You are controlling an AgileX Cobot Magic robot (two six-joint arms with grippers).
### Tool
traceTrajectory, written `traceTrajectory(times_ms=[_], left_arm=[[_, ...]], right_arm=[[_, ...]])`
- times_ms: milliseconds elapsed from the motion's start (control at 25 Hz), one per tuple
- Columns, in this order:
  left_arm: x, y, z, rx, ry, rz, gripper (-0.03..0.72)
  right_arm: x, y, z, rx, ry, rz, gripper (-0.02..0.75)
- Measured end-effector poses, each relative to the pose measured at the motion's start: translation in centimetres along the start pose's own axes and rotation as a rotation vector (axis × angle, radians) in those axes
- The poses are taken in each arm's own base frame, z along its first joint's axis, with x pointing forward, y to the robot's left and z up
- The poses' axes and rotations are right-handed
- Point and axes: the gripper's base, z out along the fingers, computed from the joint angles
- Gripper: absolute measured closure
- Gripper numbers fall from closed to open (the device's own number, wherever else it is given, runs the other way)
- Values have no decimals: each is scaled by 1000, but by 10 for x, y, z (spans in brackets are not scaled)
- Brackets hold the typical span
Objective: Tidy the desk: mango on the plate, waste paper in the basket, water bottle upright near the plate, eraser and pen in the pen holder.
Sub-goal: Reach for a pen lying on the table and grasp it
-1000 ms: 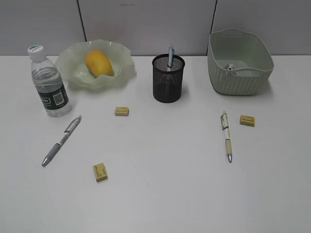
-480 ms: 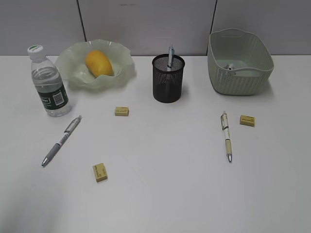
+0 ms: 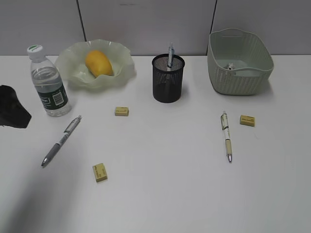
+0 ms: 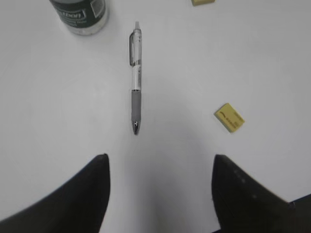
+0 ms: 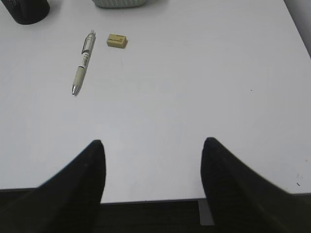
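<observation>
The mango lies in the wavy green plate. The water bottle stands upright left of the plate. The pen holder holds one pen. The basket has the waste paper inside. On the desk lie a grey pen, a white pen and three yellow erasers. My left gripper is open and empty, short of the grey pen; its dark tip shows at the exterior view's left edge. My right gripper is open and empty over the desk's front edge.
A grey partition wall runs behind the desk. The desk's right edge shows in the right wrist view. The bottle's base and an eraser show in the left wrist view.
My left gripper has come into the exterior view at the left edge. Nothing on the desk has moved.
</observation>
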Motion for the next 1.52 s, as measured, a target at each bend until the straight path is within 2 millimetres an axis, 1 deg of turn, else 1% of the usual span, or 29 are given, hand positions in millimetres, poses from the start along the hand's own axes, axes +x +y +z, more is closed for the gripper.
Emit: traceTrajectory(times_ms=[120, 400, 560, 720, 840, 1040, 1240, 1320, 1520], left_arm=[[-11, 2, 24, -5, 69, 9, 190], [-34, 6, 72, -6, 185, 43, 190], [-44, 9, 98, -6, 246, 67, 190], [-53, 10, 119, -1, 298, 72, 190], [-57, 12, 136, -1, 336, 74, 190], [-65, 15, 159, -7, 396, 90, 200], [-72, 17, 177, -10, 433, 98, 246], [-72, 17, 182, -10, 442, 99, 260], [-65, 19, 199, -9, 489, 100, 295]], right_arm=[[0, 0, 0, 0, 0, 0, 244], [0, 0, 0, 0, 0, 0, 244], [0, 0, 0, 0, 0, 0, 244], [0, 0, 0, 0, 0, 0, 244], [0, 0, 0, 0, 0, 0, 244], [0, 0, 0, 0, 0, 0, 244], [0, 0, 0, 0, 0, 0, 244], [0, 0, 0, 0, 0, 0, 244], [0, 0, 0, 0, 0, 0, 244]])
